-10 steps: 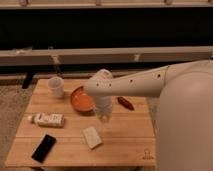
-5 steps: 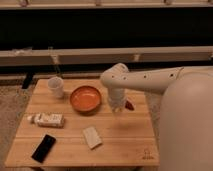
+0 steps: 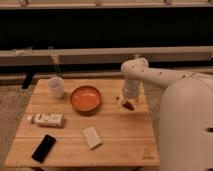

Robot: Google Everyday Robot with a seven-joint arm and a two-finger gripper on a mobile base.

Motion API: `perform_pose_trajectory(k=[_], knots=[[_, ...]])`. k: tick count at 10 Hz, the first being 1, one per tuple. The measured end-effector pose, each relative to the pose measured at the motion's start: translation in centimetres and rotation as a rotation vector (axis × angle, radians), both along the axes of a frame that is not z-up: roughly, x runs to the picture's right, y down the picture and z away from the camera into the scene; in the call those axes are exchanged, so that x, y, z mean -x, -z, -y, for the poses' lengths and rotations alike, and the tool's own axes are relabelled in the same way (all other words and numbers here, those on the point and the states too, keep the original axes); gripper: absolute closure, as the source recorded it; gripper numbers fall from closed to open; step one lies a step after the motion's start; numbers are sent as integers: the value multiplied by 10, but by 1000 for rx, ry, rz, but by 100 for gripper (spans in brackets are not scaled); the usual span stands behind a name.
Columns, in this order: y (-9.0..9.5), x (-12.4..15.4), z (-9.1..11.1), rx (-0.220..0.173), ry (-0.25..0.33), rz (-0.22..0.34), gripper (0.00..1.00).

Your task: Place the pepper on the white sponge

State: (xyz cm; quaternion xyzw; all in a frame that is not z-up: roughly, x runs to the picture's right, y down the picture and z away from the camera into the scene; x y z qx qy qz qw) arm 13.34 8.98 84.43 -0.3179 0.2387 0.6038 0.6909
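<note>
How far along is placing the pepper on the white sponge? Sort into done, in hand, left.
Done: the end effector is above the pepper, right of the orange bowl. In hand: securing it; it is not gripped yet. Left: carrying it to the white sponge, which lies bare near the table's front edge.

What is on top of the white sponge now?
Nothing; the sponge lies bare. The gripper hangs over the pepper, right of the bowl, covering part of it.
</note>
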Motion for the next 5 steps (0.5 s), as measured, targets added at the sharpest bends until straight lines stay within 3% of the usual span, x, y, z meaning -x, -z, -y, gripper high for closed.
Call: perform_pose_trajectory(k=[2,5], knots=[[-14,2,-11,5,26,68,20],[-36,5,-25,-8,77,123,20]])
